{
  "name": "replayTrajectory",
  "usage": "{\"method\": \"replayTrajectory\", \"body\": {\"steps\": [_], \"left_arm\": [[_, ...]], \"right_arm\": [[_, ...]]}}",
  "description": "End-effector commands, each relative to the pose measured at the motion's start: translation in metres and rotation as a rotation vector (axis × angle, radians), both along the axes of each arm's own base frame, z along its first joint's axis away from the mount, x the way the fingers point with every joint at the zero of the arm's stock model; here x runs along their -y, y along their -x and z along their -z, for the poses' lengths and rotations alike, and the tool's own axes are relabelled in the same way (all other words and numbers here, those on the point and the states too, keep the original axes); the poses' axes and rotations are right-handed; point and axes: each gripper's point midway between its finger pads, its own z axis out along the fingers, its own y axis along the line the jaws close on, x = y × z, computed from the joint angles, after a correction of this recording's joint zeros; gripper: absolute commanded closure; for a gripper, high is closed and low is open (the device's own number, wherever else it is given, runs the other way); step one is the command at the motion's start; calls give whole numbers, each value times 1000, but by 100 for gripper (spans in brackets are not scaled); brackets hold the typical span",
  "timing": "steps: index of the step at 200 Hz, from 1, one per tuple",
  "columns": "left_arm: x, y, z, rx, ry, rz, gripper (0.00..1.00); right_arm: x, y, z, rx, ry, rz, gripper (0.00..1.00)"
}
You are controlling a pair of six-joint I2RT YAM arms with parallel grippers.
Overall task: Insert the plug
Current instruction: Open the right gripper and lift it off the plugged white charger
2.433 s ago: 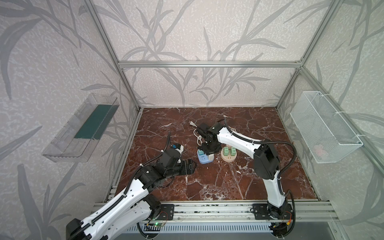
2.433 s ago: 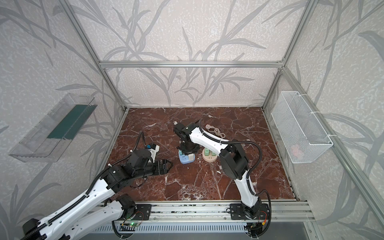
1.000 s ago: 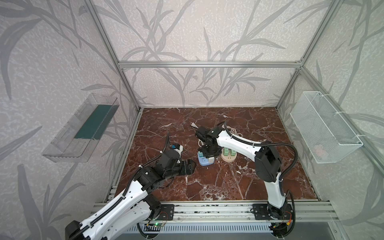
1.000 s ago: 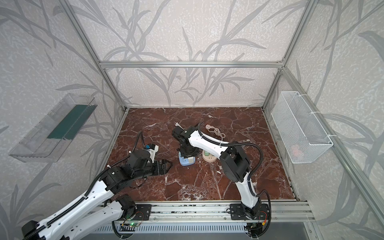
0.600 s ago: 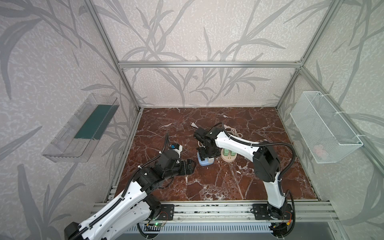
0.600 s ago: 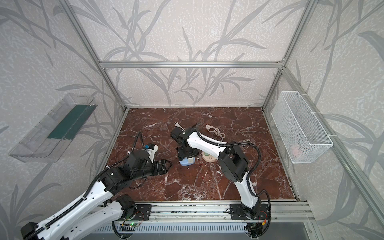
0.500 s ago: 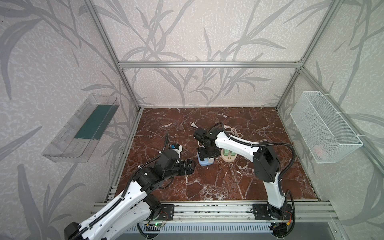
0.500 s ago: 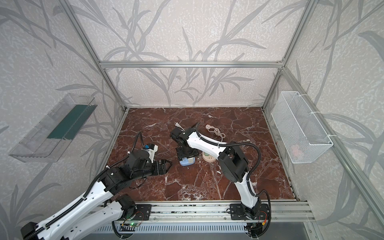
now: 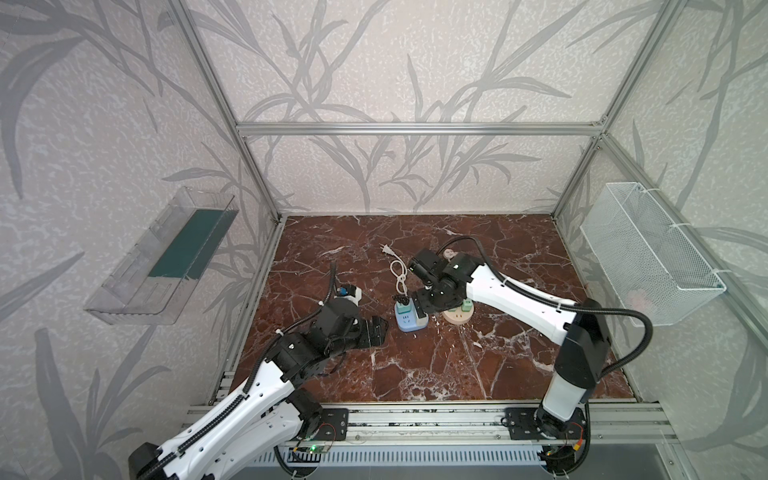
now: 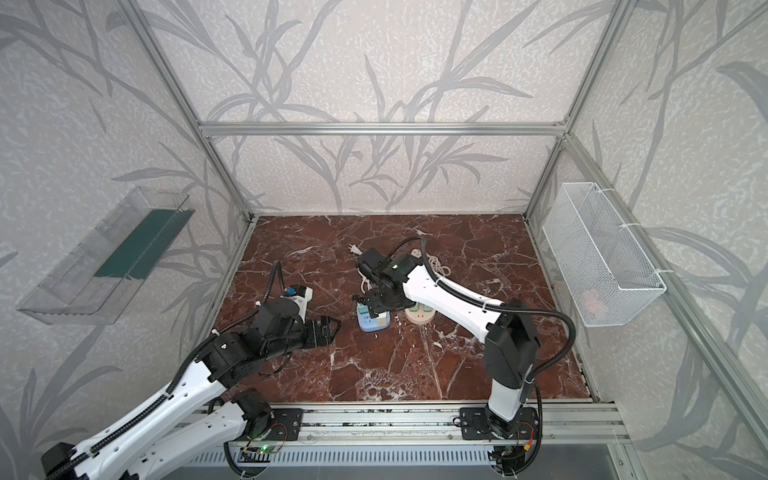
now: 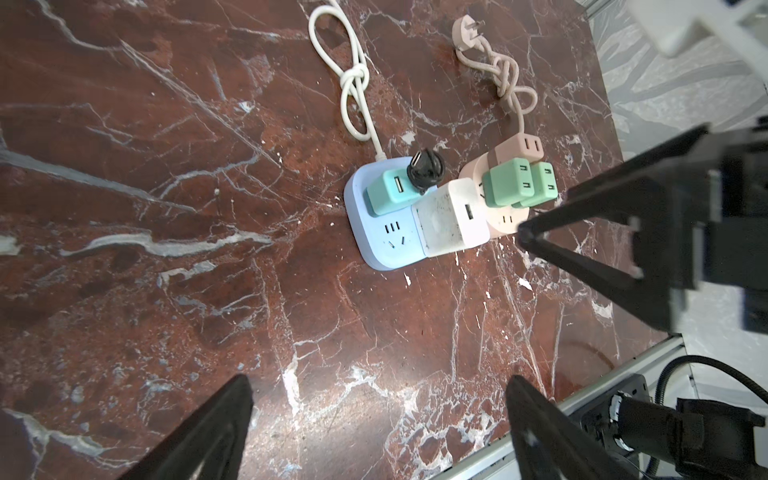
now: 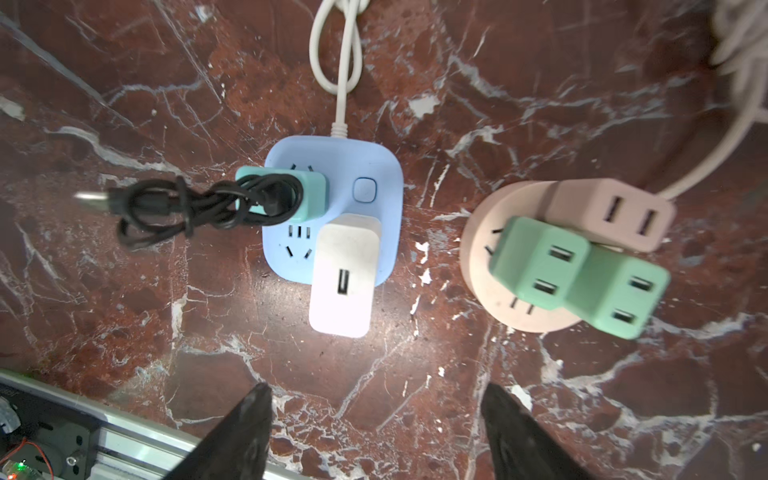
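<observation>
A white plug [image 12: 343, 274] stands seated in the blue power strip [image 12: 374, 162], beside a teal plug [image 12: 309, 195] wound with a black cable [image 12: 187, 208]. My right gripper [image 12: 376, 388] hovers open just above the white plug [image 11: 451, 216] with nothing between its fingers. In both top views it hangs over the blue strip [image 9: 409, 321] [image 10: 372, 323]. My left gripper [image 11: 380, 379] is open and empty, low over the floor to the left of the strip in both top views [image 9: 376, 330] [image 10: 328, 328].
A round pink strip [image 12: 482, 241] with two green plugs [image 12: 536, 262] and a pink plug [image 12: 611, 212] lies right next to the blue strip. The white cord [image 9: 400, 272] loops behind. A wire basket [image 9: 648, 257] and a clear shelf [image 9: 166, 257] hang on the side walls.
My right gripper has opened and let go of the black cable's plug, which stays in the teal plug. The left arm has hardly moved.
</observation>
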Motion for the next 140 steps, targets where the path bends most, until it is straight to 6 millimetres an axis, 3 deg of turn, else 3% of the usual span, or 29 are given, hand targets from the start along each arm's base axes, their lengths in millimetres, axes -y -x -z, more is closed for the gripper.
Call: {"method": "replayTrajectory", "body": {"steps": [1,12,53,87,103,140], "left_arm": [[-15,-19,-22,102,-78,-65,7],[-19,-28,-28,148,-121,-82,7],[-41,-70,-65,449,-317,-175,3],[-64,-100,-85,704,-488,-297,3],[-89,-109,-87,721,-570,-378,2],[-178,-121,-68,651,-745,-669,2]], "right_arm": [[19,-8,-34,166,-42,10,16],[28,-11,-44,251,-64,17,0],[62,-13,-69,420,-145,81,1],[76,-6,-64,527,-195,85,1],[78,-1,-61,567,-252,81,1],[82,6,-55,596,-242,22,1]]}}
